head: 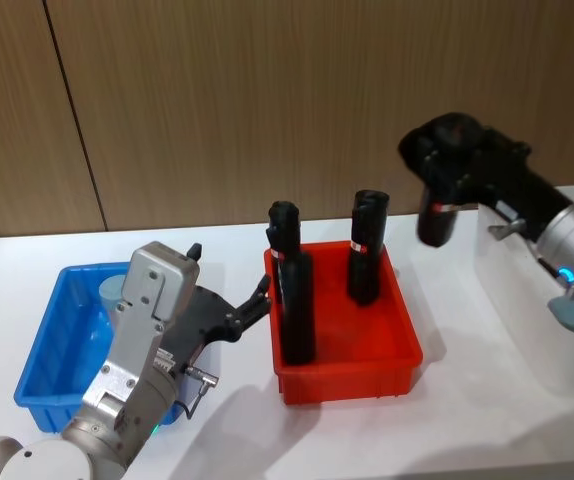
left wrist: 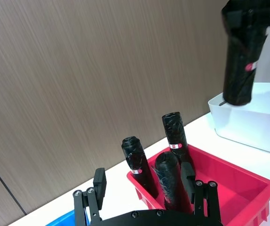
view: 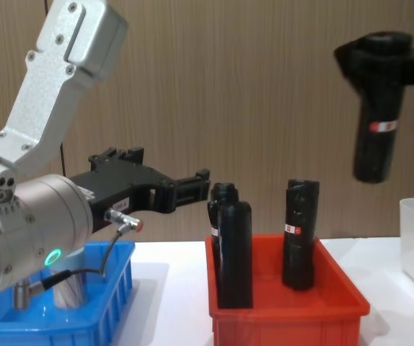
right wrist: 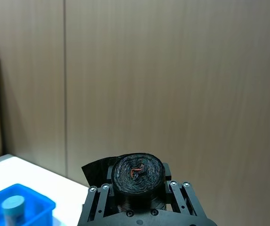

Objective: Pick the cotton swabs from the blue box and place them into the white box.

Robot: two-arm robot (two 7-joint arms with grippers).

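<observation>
- The head view looks forward and down on the white table (head: pixel 237 440), with the blue box (head: pixel 52 355), the red bin (head: pixel 352 365) and both arms in sight.
- The chest view looks level across the table, close to the red bin (view: pixel 286 317).
- The left wrist view faces the red bin (left wrist: pixel 238 183) and the wooden wall (left wrist: pixel 78 84).
- The right wrist view faces the same wall (right wrist: pixel 172 70), with the blue box (right wrist: pixel 31 209) below.
</observation>
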